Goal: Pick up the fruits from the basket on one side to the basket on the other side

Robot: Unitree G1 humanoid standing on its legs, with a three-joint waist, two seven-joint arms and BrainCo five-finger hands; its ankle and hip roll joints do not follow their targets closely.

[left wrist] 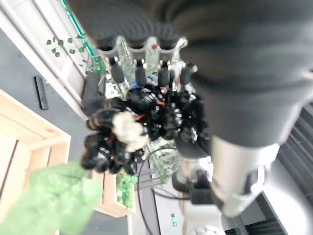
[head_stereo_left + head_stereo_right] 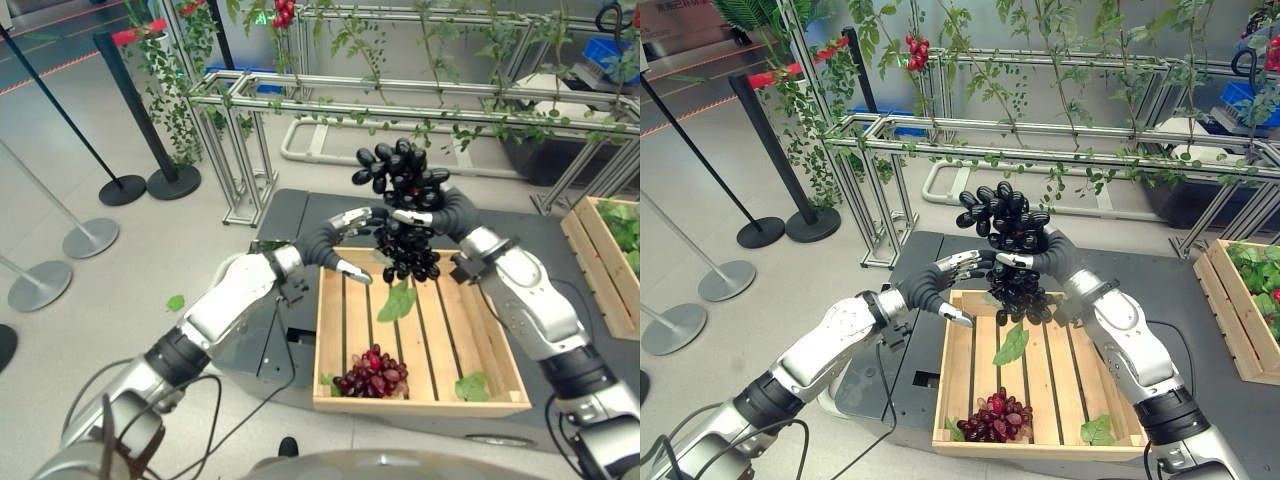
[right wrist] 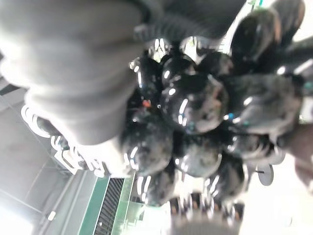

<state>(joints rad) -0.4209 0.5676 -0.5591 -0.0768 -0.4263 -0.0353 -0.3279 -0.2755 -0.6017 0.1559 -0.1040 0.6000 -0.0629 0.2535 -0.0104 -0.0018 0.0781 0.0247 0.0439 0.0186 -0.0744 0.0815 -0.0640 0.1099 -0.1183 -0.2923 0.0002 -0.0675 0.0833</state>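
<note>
Black grape bunch [image 2: 402,205]: glossy dark berries, a green leaf [image 2: 397,301] hanging below, held in the air above the far edge of the wooden crate [image 2: 500,372]. Right hand [image 2: 418,216] has its fingers curled into the bunch. Left hand [image 2: 352,240], fingers straight, touches its left side. Red grape bunch [image 2: 372,373] lies at the crate's near edge.

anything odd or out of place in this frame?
A green leaf lies on the floor, and loose green leaves lie on the slats of the wooden crate, beside the red grapes. Otherwise nothing: both robot hands, left and right, meet at the black grapes above it.
</note>
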